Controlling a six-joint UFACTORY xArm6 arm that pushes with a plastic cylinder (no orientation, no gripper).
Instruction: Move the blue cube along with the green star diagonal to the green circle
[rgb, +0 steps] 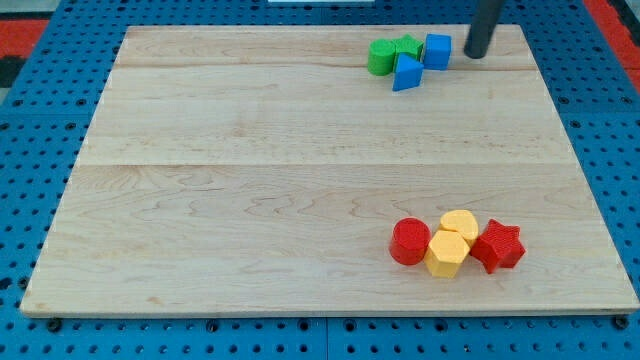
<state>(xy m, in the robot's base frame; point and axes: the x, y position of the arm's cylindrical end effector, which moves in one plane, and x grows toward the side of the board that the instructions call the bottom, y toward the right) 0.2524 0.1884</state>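
Note:
The blue cube (437, 51) sits near the view's top right of the wooden board (250, 180). The green star (406, 46) lies just left of it, touching the green circle (380, 58) further left. A second blue block (406, 74), wedge-like, sits just below the star. My tip (476, 54) is the lower end of the dark rod, standing on the board just right of the blue cube with a small gap between them.
At the view's bottom right a cluster lies together: a red cylinder (409, 242), two yellow blocks (459, 225) (446, 254), and a red star (498, 246). A blue pegboard (40, 90) surrounds the board.

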